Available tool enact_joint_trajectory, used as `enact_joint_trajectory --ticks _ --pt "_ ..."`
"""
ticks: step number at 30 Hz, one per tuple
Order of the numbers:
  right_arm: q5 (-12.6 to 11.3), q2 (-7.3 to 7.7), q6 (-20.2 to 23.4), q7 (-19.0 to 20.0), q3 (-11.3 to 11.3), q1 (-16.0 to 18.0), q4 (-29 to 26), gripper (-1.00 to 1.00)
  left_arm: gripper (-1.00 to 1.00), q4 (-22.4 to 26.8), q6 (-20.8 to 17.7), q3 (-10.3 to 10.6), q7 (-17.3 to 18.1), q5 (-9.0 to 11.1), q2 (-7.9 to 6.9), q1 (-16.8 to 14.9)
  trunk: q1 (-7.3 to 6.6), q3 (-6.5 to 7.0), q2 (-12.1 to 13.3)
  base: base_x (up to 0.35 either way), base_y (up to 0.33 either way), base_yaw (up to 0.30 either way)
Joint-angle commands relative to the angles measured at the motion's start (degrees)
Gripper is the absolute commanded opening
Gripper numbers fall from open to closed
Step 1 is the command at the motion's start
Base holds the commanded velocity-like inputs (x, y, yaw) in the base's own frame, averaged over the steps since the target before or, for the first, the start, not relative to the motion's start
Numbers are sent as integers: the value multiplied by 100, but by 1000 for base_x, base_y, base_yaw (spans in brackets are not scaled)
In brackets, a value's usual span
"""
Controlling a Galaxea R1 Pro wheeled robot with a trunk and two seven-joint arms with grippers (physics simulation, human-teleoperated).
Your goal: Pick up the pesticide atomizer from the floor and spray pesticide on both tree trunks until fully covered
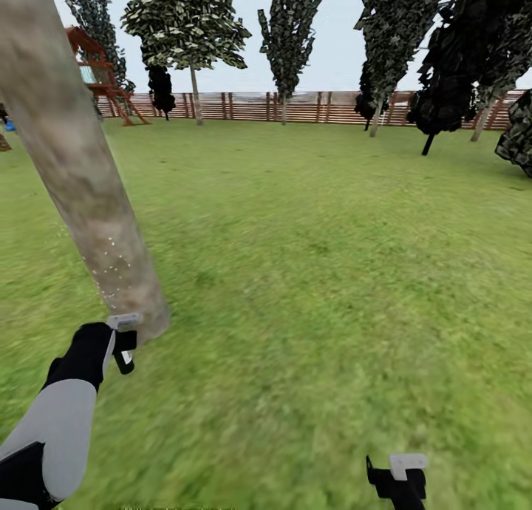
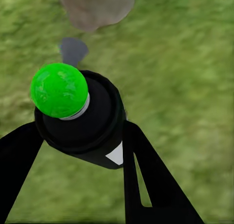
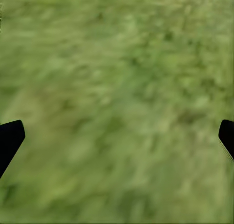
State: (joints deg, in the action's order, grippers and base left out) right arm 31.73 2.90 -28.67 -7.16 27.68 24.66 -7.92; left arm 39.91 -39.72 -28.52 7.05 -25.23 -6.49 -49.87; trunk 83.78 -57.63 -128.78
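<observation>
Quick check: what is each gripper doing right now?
Left gripper: shut on the pesticide atomizer.
Right gripper: open, holding nothing.

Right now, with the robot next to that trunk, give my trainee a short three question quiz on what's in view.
1. True or false: the left hand holds the atomizer.
2. White specks show on the trunk: A) low down, B) high up, C) nowhere.
3. Fill in: the right hand is ____ over grass.

Key: 1 true; 2 A; 3 open.
</observation>
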Motion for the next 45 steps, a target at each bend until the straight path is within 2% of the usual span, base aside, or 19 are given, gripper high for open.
enact_joint_trajectory --ticks 1,6,7,9,25,36,43,45 --pt "61 1 -17 -31 27 4 11 100 -100 4 -19 -22 41 -64 3 -6 -1 -5 -2 54 -273 273" --pt "61 1 -16 -31 27 4 13 100 -100 7 -19 -32 -315 -12 18 -5 -1 -5 -2 108 -271 275" --pt "61 1 -16 -31 27 4 17 100 -100 -14 -19 -39 -348 111 41 -5 -1 -5 -2 213 -217 276" --pt "61 1 -16 -31 27 4 16 100 -100 33 -24 -49 -353 201 51 -6 -1 -5 -2 246 -181 265" --pt "61 1 -16 -31 27 7 16 100 -100 60 -33 -43 -362 203 45 -12 -1 -5 -2 162 -219 48" --pt "61 1 -16 -31 27 4 11 100 -100 88 -96 -23 -353 194 11 -121 -1 -5 -2 5 -272 252" --pt "61 1 -16 -31 27 4 10 100 -100 210 -113 -2 -350 195 45 -137 -1 -5 -2 194 -189 275" --pt "61 1 -16 -31 27 4 10 100 -100 217 -119 35 -345 188 54 -236 -1 -5 -2 70 -32 252"
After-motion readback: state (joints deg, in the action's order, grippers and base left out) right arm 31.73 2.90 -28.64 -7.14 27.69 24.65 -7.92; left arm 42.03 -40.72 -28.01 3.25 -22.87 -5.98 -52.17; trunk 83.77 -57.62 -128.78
